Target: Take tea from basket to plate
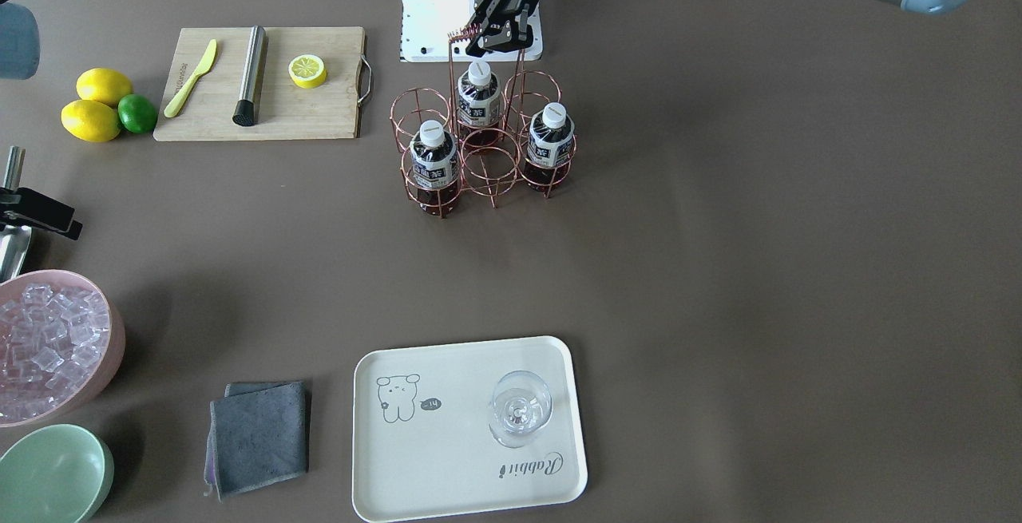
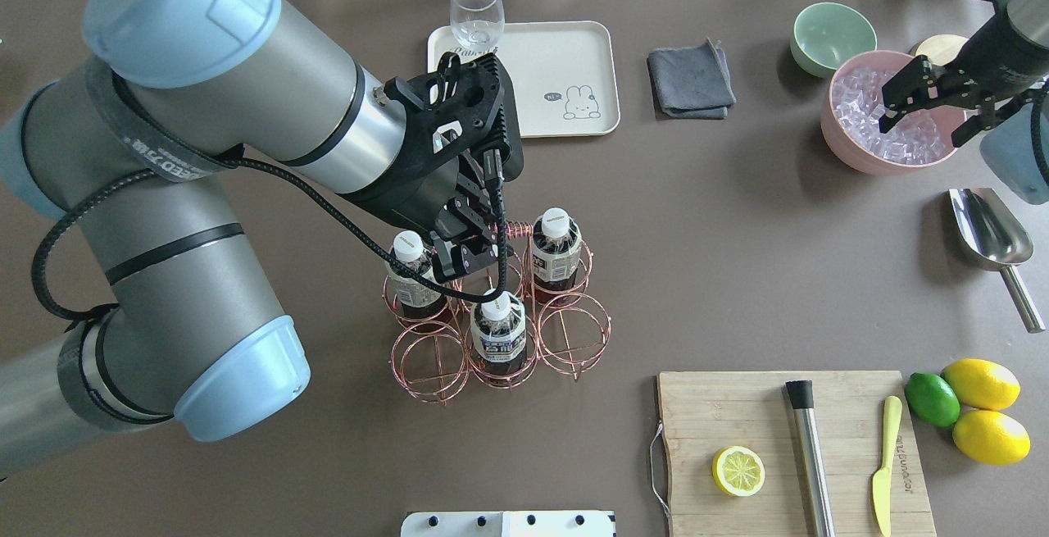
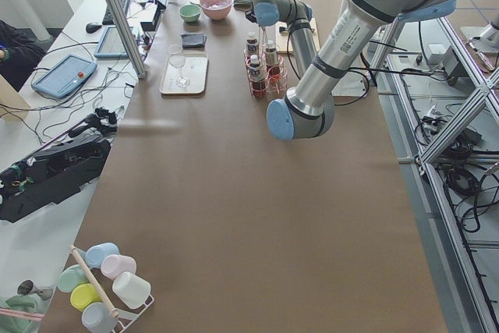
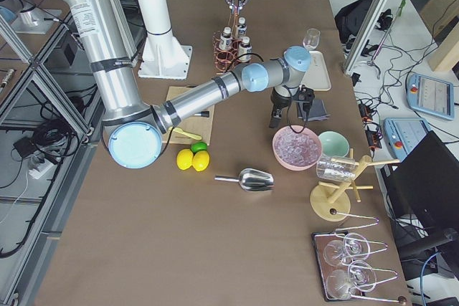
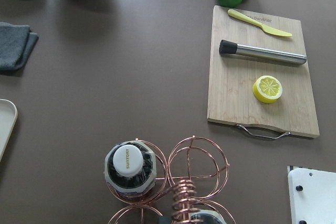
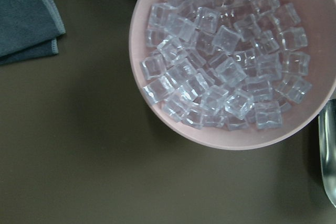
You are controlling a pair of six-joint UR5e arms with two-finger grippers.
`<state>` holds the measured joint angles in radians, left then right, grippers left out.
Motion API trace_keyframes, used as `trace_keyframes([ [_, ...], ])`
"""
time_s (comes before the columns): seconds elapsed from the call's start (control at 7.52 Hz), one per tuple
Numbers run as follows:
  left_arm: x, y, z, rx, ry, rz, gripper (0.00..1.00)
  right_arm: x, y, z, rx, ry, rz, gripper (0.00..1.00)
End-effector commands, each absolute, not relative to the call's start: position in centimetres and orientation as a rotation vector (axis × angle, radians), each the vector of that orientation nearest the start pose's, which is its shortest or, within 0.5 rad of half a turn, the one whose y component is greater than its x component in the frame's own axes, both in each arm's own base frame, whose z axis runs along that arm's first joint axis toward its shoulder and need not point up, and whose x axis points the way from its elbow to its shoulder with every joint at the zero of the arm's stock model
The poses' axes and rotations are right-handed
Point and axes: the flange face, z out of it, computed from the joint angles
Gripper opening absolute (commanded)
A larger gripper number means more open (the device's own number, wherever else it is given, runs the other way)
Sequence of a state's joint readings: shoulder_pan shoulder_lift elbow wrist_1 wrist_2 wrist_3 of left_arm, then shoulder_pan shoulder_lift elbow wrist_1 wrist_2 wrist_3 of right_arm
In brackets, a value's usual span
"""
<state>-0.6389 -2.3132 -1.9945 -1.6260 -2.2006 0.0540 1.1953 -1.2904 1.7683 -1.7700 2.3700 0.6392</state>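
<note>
A: Left gripper (image 1: 497, 40) closed on the basket's handle (image 1: 461, 32); right gripper (image 2: 922, 115) spread above the ice bowl (image 2: 852, 156).
B: We log the plate (image 1: 455, 459) well apart; tea (image 1: 477, 100) upright in a basket ring; we judge it stiff, slick, liquid-heavy; pinch just under the cap (image 1: 479, 72).

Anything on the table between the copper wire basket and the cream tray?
Nothing: front-facing view shows bare brown tabletop between copper wire basket and cream rectangular tray.

Front and overhead cameras face each other high across the table (image 1: 718, 267), sharing the basket (image 1: 489, 165) mid-frame; wrist cameras look down close.
</note>
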Motion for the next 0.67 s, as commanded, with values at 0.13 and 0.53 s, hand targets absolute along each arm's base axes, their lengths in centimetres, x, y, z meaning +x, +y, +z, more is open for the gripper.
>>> trace_keyframes([
  [0.13,39.4,-38.8,4.7,0.898,1.076,1.218,0.0,-22.5,-55.8,36.2,-0.333,-0.993,0.109,0.98],
  [0.53,39.5,-38.9,5.3,0.887,1.071,1.215,0.0,-32.0,-54.3,24.9,-0.522,-0.975,0.308,0.99],
])
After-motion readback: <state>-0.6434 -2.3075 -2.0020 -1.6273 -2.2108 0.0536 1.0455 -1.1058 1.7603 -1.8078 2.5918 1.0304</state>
